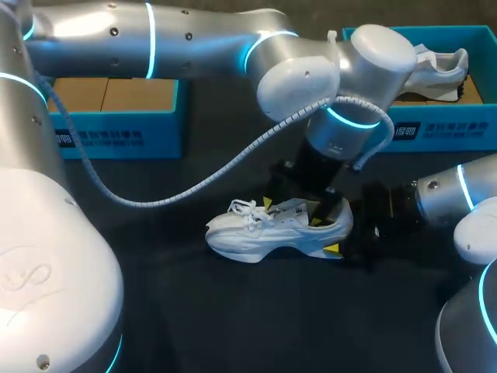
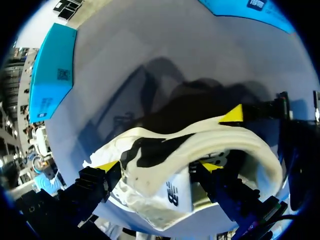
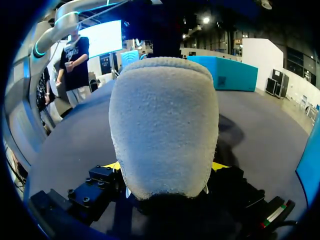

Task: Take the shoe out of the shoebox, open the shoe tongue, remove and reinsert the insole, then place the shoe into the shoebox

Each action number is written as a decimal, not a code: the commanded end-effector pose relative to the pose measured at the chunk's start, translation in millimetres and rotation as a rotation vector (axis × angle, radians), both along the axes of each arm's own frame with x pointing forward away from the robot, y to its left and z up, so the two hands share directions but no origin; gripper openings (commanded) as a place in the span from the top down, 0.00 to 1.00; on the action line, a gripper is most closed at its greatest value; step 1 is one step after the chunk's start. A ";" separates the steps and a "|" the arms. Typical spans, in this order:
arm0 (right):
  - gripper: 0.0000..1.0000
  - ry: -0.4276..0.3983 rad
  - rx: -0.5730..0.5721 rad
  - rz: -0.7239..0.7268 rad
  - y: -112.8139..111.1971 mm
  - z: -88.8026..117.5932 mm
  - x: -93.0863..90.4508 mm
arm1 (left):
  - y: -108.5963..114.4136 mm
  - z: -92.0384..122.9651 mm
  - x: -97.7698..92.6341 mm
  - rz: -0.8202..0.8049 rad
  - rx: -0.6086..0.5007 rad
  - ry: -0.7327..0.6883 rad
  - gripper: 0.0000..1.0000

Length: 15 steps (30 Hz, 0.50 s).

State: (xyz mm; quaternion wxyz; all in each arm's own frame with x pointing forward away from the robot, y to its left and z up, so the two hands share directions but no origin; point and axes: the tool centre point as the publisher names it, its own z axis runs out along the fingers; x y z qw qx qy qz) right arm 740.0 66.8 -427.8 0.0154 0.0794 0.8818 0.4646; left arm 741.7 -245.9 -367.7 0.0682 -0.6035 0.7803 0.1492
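The white lace-up mesh sneaker (image 1: 264,231) is lying on its sole near the middle of the black table (image 1: 233,326), toe pointing left. Its heel is being clamped between the fingers of the right gripper (image 3: 166,166). The left gripper (image 2: 160,166) is being held over the shoe's opening, straddling it; it is open and not gripping. A pull at the tongue is probably being prepared, and the sneaker could be tipped or dragged left if the soft heel is slipping in that clamp.
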 end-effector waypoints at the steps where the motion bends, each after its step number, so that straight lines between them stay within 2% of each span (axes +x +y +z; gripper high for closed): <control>1: 1.00 -0.001 -0.003 -0.002 1.3 -1.7 0.9 | 6.8 5.0 2.5 0.035 0.011 -0.023 0.00; 4: 1.00 -0.001 -0.003 -0.002 1.3 -1.7 0.9 | 14.1 10.4 8.0 0.090 0.024 -0.029 0.00; 6: 1.00 -0.001 -0.003 -0.002 1.3 -1.7 0.9 | 18.1 14.5 10.3 0.108 0.027 -0.036 0.11; 8: 1.00 -0.001 -0.003 -0.002 1.3 -1.7 0.9 | 21.7 18.7 11.8 0.121 0.033 -0.050 0.17; 10: 1.00 -0.001 -0.003 -0.002 1.3 -1.7 0.9 | 23.5 22.4 12.9 0.124 0.036 -0.051 0.31; 11: 1.00 -0.001 -0.003 -0.002 1.3 -1.7 0.9 | 24.4 24.3 12.9 0.126 0.036 -0.051 0.42; 13: 1.00 -0.001 -0.003 -0.002 1.3 -1.7 0.9 | 25.7 26.3 12.1 0.131 0.042 -0.049 0.51; 15: 1.00 -0.001 -0.003 -0.002 1.3 -1.7 0.9 | 27.0 27.6 10.1 0.129 0.051 -0.045 0.55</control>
